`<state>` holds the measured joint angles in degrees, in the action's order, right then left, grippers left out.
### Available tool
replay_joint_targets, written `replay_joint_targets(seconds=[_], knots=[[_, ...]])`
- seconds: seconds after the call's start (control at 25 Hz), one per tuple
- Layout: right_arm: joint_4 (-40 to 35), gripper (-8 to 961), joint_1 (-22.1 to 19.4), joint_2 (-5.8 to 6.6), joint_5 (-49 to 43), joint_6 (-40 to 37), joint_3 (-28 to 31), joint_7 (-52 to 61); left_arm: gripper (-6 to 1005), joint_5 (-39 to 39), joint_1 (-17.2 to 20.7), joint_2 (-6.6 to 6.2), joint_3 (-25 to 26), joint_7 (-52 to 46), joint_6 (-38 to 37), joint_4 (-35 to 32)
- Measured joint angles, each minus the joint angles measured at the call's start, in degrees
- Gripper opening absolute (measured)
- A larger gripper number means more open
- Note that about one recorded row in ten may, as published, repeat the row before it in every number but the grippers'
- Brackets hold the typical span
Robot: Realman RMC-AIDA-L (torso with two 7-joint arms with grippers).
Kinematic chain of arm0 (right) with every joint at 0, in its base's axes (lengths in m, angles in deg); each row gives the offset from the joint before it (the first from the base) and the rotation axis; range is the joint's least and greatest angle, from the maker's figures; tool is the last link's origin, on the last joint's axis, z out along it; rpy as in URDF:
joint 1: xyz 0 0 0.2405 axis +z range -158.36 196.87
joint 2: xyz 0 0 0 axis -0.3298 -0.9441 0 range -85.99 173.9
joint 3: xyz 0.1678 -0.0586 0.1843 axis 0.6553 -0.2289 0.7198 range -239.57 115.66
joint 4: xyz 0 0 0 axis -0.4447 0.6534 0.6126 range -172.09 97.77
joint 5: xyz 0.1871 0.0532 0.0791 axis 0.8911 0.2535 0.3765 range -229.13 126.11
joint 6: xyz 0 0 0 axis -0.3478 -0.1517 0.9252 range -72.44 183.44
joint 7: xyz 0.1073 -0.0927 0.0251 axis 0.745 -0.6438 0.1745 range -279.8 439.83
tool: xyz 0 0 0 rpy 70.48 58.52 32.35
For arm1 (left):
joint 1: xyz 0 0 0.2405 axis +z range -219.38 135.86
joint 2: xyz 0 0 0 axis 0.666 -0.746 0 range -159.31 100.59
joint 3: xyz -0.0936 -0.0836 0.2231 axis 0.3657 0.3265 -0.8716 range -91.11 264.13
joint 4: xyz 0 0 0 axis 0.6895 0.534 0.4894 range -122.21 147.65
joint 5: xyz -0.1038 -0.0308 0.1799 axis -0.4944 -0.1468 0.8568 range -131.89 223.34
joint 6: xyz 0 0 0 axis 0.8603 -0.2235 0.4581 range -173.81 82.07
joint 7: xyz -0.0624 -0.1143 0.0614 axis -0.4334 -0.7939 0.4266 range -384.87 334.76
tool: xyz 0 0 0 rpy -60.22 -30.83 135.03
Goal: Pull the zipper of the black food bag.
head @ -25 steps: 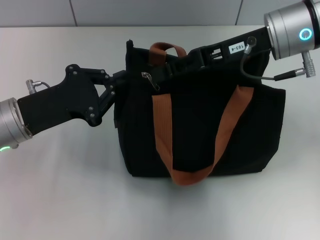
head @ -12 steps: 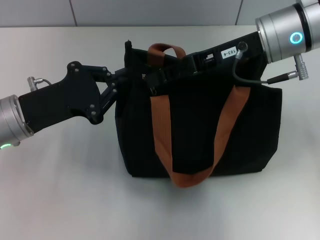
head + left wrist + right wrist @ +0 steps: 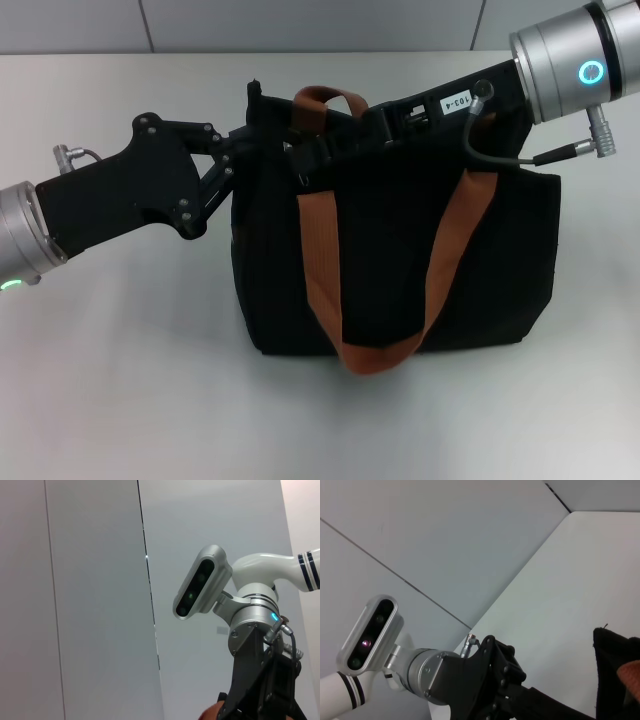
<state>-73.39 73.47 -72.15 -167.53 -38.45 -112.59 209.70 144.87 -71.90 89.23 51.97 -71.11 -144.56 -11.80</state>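
From the head view we see the bag (image 3: 400, 260) standing in the middle of the table (image 3: 120, 380), with one strap (image 3: 325, 270) hanging down its front. Our left gripper (image 3: 262, 140) is at the bag's upper left corner and seems to pinch the fabric there, with its fingers almost fully closed. Our right gripper (image 3: 305, 162) reaches across the top of the bag from the right, and its tip is at the left end of the zip line, just beside the far strap loop (image 3: 322, 98). A bit of the zipper's metal pull shows just beside this tip, but we cannot tell whether the fingers have hold of it.

In the left wrist view we see the wall, the right wrist camera (image 3: 200, 587) and the right arm (image 3: 262, 680). Of the bag only a small piece of orange strap shows at the bottom edge, and the zipper does not show here.

In the right wrist view we see the left arm (image 3: 480, 685) coming toward the bag's corner (image 3: 615, 650), with a small piece of orange strap at the edge. The zipper does not show here either.

We judge that the step in hand is to take the pull tab and draw it along the zip line toward the right. To do it well, the left gripper should keep the corner tight against the pull, so the zip line stays straight. The right gripper should move along the line, not upward, and slowly, because the small tab can slip out.
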Motion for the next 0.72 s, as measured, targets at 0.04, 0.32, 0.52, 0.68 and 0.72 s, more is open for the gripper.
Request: replay_joint_targets(seconds=[0.04,0.32,0.52,0.68,0.72], knots=[[-0.04,392,0.03,0.0,-0.04,0.09,0.02,0.0,28,-0.05,-0.24,-0.01,0.0,-0.23,0.0,0.0],[-0.07,393,0.35,0.01,-0.05,0.22,-0.01,0.0,28,-0.6,-0.82,-0.11,0.0,-0.75,0.28,-0.01],[-0.07,393,0.63,0.01,-0.05,0.13,-0.07,-0.02,29,-0.69,-1.13,-0.12,0.0,-1.67,0.36,-0.12],[-0.07,394,0.65,0.01,-0.05,0.15,-0.07,-0.12,29,-0.7,-1.23,-0.12,0.0,-1.82,0.38,-0.17],[-0.07,394,0.65,0.01,-0.05,0.15,-0.08,-0.15,29,-0.7,-1.26,-0.12,-0.01,-1.83,0.38,-0.17]])
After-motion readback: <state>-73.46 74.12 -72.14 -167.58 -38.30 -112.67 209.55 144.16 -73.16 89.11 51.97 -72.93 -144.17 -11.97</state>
